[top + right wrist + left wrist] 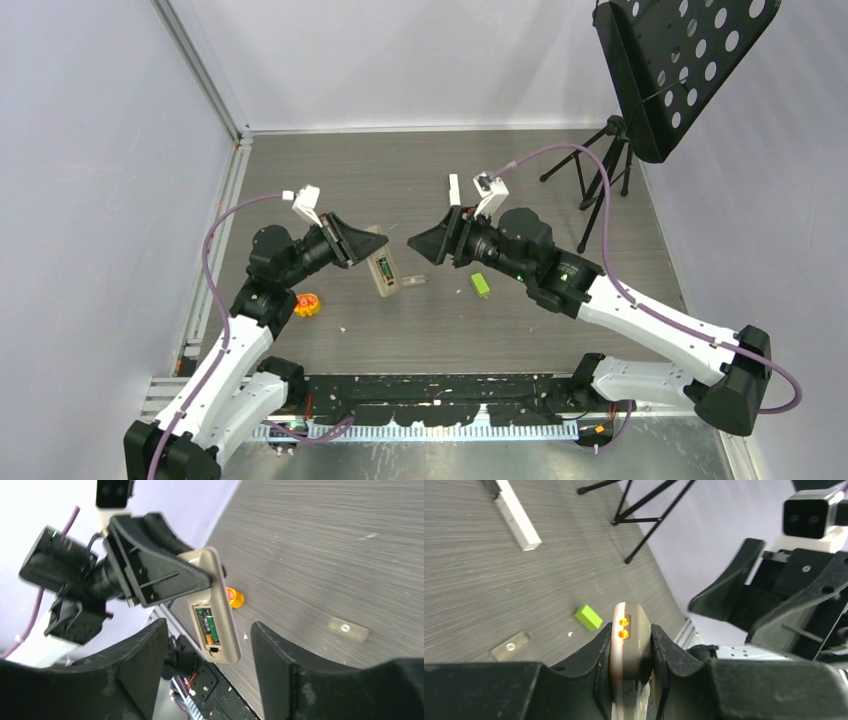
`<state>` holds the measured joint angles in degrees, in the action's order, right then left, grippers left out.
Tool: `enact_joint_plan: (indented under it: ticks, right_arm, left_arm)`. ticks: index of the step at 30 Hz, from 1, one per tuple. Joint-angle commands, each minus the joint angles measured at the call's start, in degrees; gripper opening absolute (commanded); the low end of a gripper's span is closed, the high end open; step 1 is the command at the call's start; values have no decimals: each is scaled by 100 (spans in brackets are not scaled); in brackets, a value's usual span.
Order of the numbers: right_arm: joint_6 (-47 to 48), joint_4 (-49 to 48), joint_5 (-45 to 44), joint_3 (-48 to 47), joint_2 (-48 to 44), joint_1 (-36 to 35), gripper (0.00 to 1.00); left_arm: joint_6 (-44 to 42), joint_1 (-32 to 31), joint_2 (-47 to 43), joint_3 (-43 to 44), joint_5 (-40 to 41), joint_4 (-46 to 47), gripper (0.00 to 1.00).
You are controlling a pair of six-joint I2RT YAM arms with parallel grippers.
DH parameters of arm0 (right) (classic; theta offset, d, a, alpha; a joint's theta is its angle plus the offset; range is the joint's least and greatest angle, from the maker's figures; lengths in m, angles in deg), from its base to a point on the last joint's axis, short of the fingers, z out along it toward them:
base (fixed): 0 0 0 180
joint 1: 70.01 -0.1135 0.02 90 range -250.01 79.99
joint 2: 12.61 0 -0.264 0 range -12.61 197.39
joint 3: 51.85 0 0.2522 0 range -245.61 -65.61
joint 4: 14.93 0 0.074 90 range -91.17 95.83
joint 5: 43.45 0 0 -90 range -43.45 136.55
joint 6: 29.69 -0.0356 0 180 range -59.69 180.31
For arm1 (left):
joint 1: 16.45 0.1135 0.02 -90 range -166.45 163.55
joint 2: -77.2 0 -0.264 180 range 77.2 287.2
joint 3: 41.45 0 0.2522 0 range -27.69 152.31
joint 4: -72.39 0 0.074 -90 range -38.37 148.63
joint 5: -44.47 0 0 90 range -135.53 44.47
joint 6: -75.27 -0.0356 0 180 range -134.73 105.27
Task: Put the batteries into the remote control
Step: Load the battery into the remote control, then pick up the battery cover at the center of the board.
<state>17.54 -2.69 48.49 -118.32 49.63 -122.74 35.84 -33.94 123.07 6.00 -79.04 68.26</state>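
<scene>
The left claw (630, 652) is clenched on a beige remote (628, 645), its two fingers (596, 660) pressing the broad faces of the case. The rounded end sticks out past the fingertips and shows two small orange lights. From the right wrist, the remote (216, 587) is gripped near one end, and its back is turned toward the right claw (209, 630). The battery bay at the free end has no cover. A battery (206, 624) with a green label lies in the bay lengthwise, with an orange patch at its lower end; whether a second one sits beside it cannot be told. The right claw is released, its fingers (142, 660) spread wide with nothing between them, and it sits near the remote without touching it. From above, the left claw (352, 240) and right claw (420, 243) face each other over the middle of the grey desk (440, 180), with the remote (383, 268) between them. On the desk near it lie a small flat grey plate (413, 281) and a green block (481, 284), and an orange object (307, 304) sits by the left arm. A black stand (600, 160) is at the far right.
</scene>
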Motion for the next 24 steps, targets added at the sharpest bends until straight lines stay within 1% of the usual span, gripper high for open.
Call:
enact_joint_plan:
  ticks: [1, 2, 3, 6, 7, 11, 17, 22, 24]
  right_arm:
    - [11, 1651, -956, -623, 333, 214, 60]
    - [-39, 2048, -980, -717, 586, 271, 54]
    - [-93, 2221, -1019, -824, 710, 306, 49]
    - [-147, 2729, -1101, -1024, 1464, 316, 42]
    - [-165, 2869, -1122, -1086, 1715, 316, 41]
    - [-94, 2884, -1145, -1325, 2659, 314, 43]
    - [217, 3008, -1243, -2069, 3963, 266, 45]
    - [378, 3028, -1546, -2419, 4493, 194, 44]
    - [437, 3069, -1560, -2533, 4635, 186, 42]
  left_arm:
    - [-450, 19, -363, -201, 783, -516, 0]
    - [-455, 25, -438, -243, 966, -633, 0]
    - [-457, 27, -522, -274, 1129, -738, 0]
    - [-452, 27, -740, -384, 1538, -943, 0]
    - [-433, 21, -807, -438, 1632, -945, 0]
    - [-253, 25, -987, -645, 1949, -945, 0]
    - [-23, 23, -1139, -965, 2244, -807, 0]
    - [39, 25, -1070, -1069, 2426, -766, 0]
    - [85, 24, -1024, -1119, 2493, -710, 0]
